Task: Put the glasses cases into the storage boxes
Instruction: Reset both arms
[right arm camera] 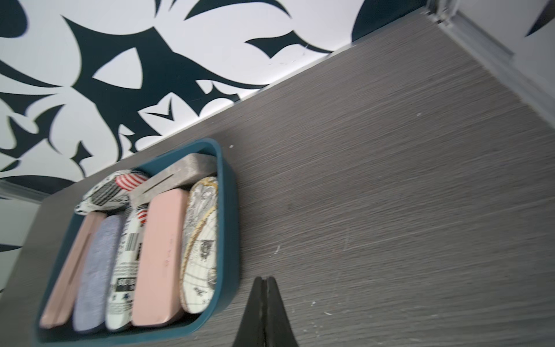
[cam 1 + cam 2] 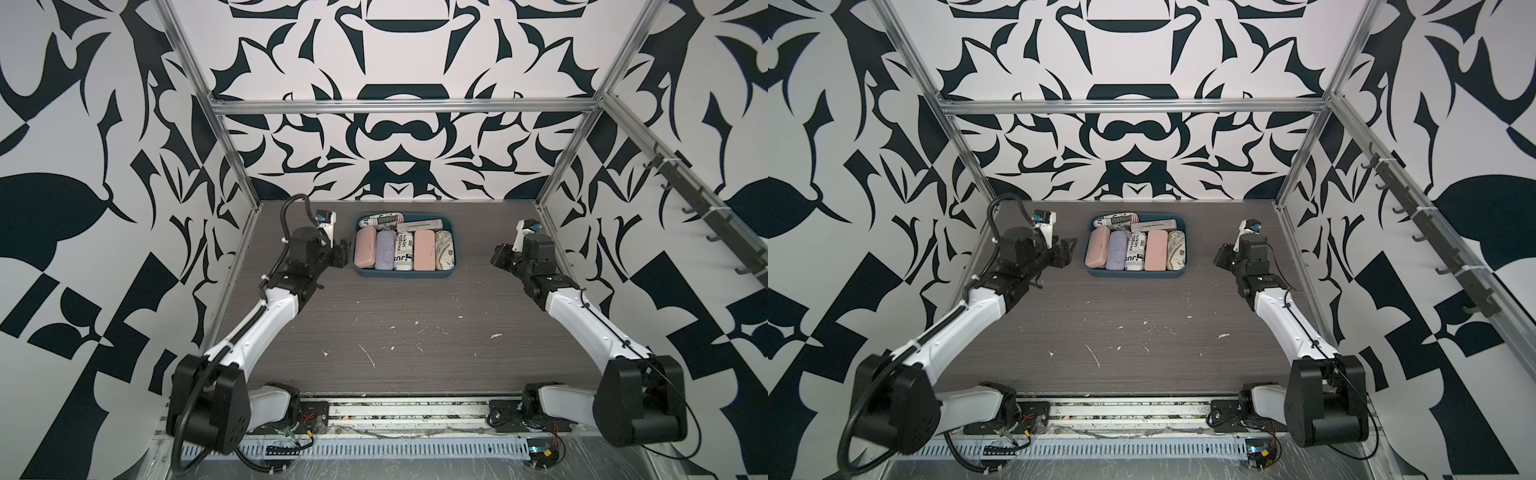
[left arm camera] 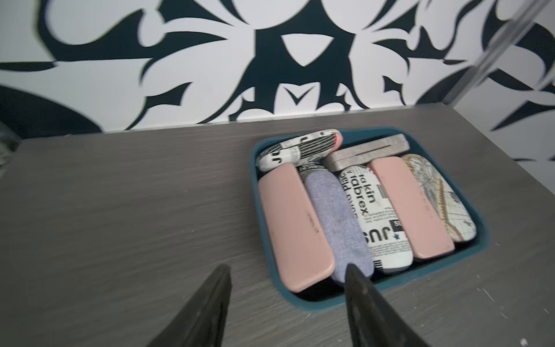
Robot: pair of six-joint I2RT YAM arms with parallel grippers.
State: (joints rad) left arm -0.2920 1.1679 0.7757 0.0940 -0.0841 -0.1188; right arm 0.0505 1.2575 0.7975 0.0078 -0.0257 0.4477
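A slotted cable rail (image 2: 374, 451) ran along the front of the grey table (image 2: 374, 324). Farther in, the left hand (image 2: 341, 252) hung just beside the teal storage tray (image 2: 401, 275), its fingers (image 3: 210, 306) spread and empty. The right hand (image 2: 496, 255) stood well off the tray's other side, fingers pressed together on nothing. Seven glasses cases (image 2: 403, 251) filled the tray: five side by side, a flag-print case (image 2: 386, 218) and a grey felt case (image 2: 419, 225) crosswise at the far end.

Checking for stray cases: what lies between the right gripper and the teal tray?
Only bare tabletop lies between the right gripper and the teal tray; both top views show it.
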